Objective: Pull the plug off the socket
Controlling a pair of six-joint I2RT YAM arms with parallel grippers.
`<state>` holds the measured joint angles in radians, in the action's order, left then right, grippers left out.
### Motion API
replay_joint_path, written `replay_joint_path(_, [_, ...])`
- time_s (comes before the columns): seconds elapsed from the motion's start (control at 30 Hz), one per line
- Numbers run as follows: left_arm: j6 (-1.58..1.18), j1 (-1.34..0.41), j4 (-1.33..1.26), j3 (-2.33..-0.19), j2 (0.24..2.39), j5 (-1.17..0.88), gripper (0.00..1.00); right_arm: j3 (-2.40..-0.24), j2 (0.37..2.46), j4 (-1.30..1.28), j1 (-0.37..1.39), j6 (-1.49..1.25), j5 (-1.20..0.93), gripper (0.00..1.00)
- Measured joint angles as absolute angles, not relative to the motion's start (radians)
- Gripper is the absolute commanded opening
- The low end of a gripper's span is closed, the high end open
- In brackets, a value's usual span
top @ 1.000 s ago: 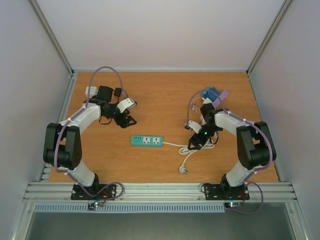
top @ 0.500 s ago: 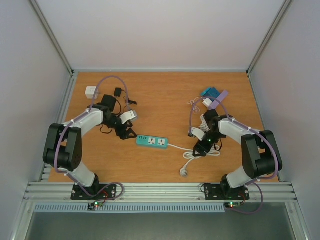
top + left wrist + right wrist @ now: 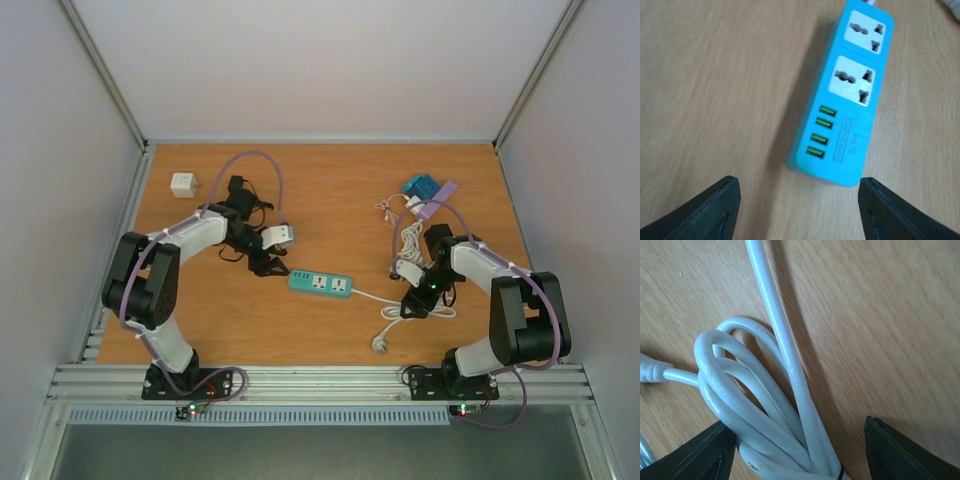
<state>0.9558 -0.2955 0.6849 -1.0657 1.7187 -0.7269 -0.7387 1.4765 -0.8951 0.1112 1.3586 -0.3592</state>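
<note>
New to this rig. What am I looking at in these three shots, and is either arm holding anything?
These are two small robot arms bolted at the near edge of a wooden table. The wide shot comes from a fixed camera above and behind them. Each close-up comes from a camera on one wrist, and the dark wedges at the bottom are that arm's fingers. The left gripper is open at the end of a teal power strip, whose two sockets are empty. The right gripper is open astride the strip's coiled white cord. Nothing is held. A white adapter lies at the back left.
</note>
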Motion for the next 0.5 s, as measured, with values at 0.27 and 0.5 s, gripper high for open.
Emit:
replay_joint_path(0.27, [1.044, -0.407, 0.69, -1.095, 1.793, -0.712, 0.59, -0.736, 1.468, -0.921, 0.059, 1.402, -0.326, 0.7])
replay_joint_path(0.5, [1.134, -0.474, 0.712, -1.106, 1.843, -0.676, 0.6, -0.735, 1.466, -0.942, -0.014, 1.445, -0.298, 0.7])
